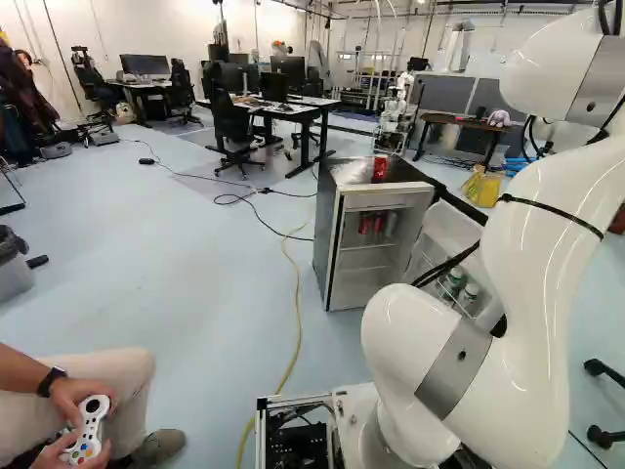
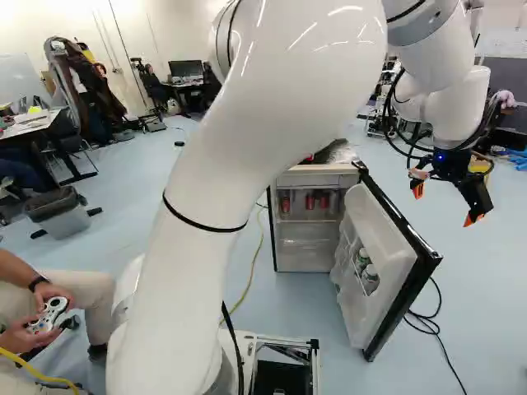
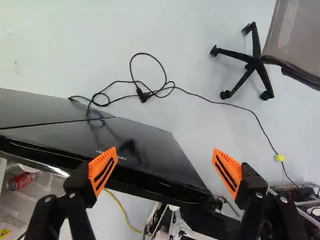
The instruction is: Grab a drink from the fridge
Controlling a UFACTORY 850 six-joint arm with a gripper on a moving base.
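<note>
In a room with desks (image 1: 305, 110) farther back, a fridge (image 1: 327, 234) is seen on the pale floor (image 1: 215, 293), its door (image 2: 385, 247) swung open. The claw (image 2: 445, 206) is held beyond and above the door's outer edge, fingers apart, well away from the cans (image 1: 364, 224) on the upper shelf. At least three are counted there, one red can (image 1: 380, 168) near the top's front edge, and two bottles (image 1: 455, 278) in the door.
</note>
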